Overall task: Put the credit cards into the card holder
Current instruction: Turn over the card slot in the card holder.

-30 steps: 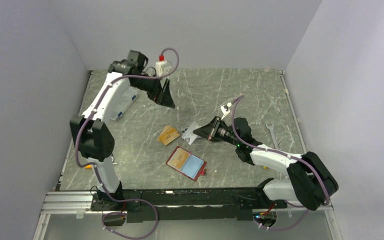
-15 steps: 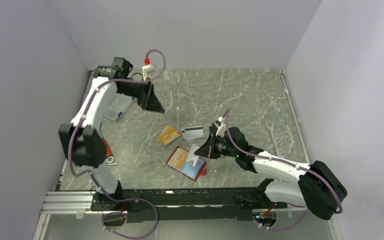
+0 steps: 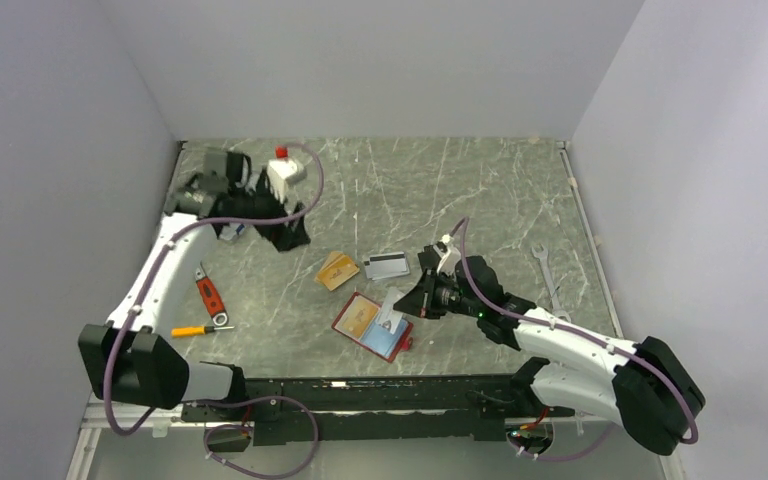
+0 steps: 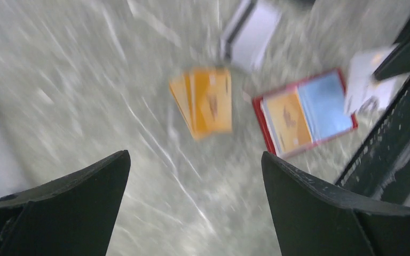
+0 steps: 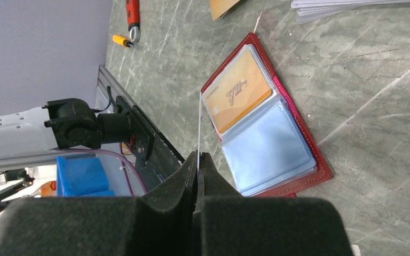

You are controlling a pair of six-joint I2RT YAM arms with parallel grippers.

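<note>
**A Card Held Over the Open Card Holder**

The card holder (image 3: 373, 326) lies open on the desk (image 3: 480, 190), near the front and about the middle. It is dark red with clear pockets inside. One gold-orange card (image 5: 238, 97) already sits in a pocket. The other pocket (image 5: 261, 146) looks pale blue.

The right end effector (image 3: 400, 305) is clenched on a silver-white card (image 3: 390, 310). It holds the card just above the right part of the card holder. In the right wrist view the card shows only as a thin edge (image 5: 198, 133) sticking out from the pinched fingers (image 5: 176, 186).

The left end effector (image 3: 285, 235) is released, with its fingers (image 4: 75, 197) wide apart. It holds nothing. It hangs over the far left part of the desk, well apart from the card holder.

More credit cards wait on the desk. A little pile of gold-orange cards (image 3: 337, 270) lies just beyond the card holder. A pile of silver-white cards (image 3: 386, 265) lies to the right of it.

A red-handled tool (image 3: 210, 296) and a small yellow screwdriver (image 3: 192, 330) lie on the left. A wrench (image 3: 544, 266) lies on the right.
</note>
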